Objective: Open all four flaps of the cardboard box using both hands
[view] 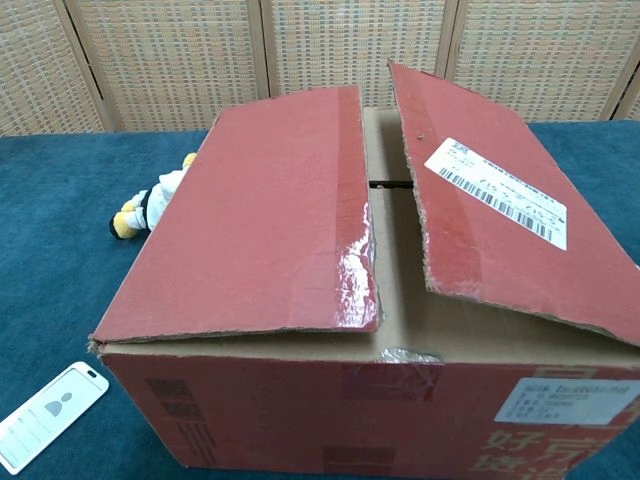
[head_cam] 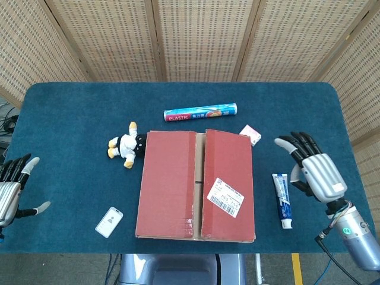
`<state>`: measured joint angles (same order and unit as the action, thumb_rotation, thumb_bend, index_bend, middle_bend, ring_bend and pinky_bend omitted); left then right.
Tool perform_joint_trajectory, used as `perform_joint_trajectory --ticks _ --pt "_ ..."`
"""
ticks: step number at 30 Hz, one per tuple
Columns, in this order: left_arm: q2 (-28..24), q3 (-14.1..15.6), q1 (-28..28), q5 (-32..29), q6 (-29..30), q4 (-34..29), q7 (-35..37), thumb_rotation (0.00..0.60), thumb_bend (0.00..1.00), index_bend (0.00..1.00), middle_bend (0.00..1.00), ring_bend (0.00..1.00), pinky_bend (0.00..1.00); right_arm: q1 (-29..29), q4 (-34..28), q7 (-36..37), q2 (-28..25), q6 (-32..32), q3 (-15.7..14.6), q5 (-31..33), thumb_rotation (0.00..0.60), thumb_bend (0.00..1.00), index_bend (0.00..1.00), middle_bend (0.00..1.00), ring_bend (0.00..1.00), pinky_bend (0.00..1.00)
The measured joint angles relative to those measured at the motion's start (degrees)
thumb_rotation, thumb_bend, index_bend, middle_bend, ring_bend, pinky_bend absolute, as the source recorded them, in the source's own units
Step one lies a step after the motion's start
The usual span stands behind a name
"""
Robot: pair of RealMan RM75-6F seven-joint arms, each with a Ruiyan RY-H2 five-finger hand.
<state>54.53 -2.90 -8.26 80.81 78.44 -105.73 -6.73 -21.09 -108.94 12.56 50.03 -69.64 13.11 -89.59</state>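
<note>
The right hand [head_cam: 313, 171] has a smooth silver-grey shell across its back, slightly domed and glossy. Its fingers [head_cam: 295, 142] are black along their length, and only the thumb and index finger end in pale grey tips. Behind the hand, the wrist narrows to a dark joint, then widens into a silver-grey forearm bearing a small green light. A thin black cable loops beside that wrist. The left hand [head_cam: 12, 190] shows the same build: grey back, black fingers, light tips on thumb and index finger only.
</note>
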Motion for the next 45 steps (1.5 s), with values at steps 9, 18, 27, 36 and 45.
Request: perform_joint_trajectory --ticks 9,18,27,36,45 --pt "0.21 -0.4 -0.85 -0.97 -0.89 -0.24 -1.44 0.507 0.11 0.02 0.0 0.0 0.0 -8.94 -1.08 7.19 -0.89 7.65 1.96 -4.11 0.6 1.0 0.27 0.25 0.0 0.0" --pt "0.35 -0.54 -1.52 -2.17 -1.95 -0.44 -2.49 0.509 0.11 0.02 0.0 0.0 0.0 -15.85 -0.98 9.78 0.94 13.45 2.32 -6.43 0.6 1.0 0.31 0.27 0.0 0.0" --pt "0.23 -0.55 -2.02 -3.41 -2.96 -0.5 -3.25 0.509 0.11 0.02 0.0 0.0 0.0 -21.58 -0.56 9.67 2.46 19.32 1.96 -7.37 0.6 1.0 0.32 0.29 0.0 0.0" --pt "0.31 -0.53 -2.47 -4.24 -3.8 -0.33 -3.43 0.508 0.11 0.02 0.0 0.0 0.0 -25.67 -0.06 7.94 4.04 23.13 1.51 -6.15 0.6 1.0 0.32 0.29 0.0 0.0" --pt "0.23 -0.25 -2.63 -4.71 -4.65 0.04 -2.51 0.506 0.11 0.02 0.0 0.0 0.0 -27.51 0.14 4.85 5.07 24.87 0.43 -5.21 0.6 1.0 0.32 0.29 0.0 0.0"
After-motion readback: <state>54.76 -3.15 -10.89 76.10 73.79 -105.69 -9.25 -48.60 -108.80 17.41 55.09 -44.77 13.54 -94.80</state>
